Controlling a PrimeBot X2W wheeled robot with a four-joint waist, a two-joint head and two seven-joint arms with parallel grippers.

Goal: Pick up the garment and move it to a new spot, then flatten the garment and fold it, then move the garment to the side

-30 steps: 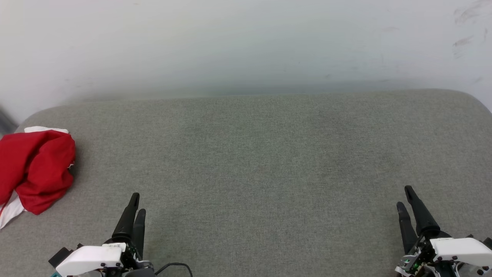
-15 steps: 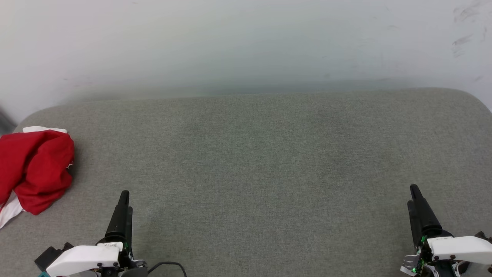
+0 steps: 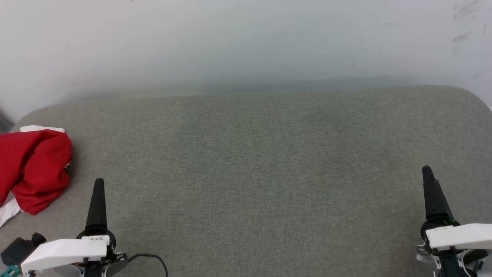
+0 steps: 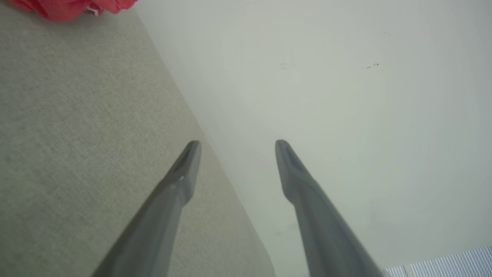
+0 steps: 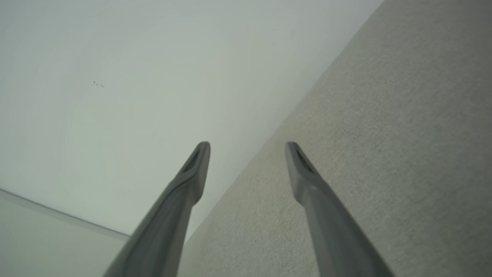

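The left gripper [image 4: 237, 144] has its two fingers spread well apart with nothing between them. It hangs over the grey padded surface [image 3: 253, 161] near its front left. The right gripper [image 5: 247, 145] is spread just as wide and holds nothing, over the front right of the surface. In the head view each gripper is turned edge-on, so a single dark finger shows on each side.

Between the two grippers the padding lies bare across its whole width and back to the far edge, which meets a pale wall [image 3: 246, 42]. The far corners are rounded, and the right one falls away just beyond the right gripper. A thin black cable [image 3: 152, 257] loops beside the left wrist.

The garment [image 3: 32, 169] lies in a crumpled red heap with white showing at its far and near ends. It sits at the left edge of the surface, partly cut off by the picture, near the left gripper but not touching it.

Compared with a second ago, both grippers have moved outward and turned edge-on, and the left one is closer to the garment. The heap keeps its shape, and the camera has tipped slightly.
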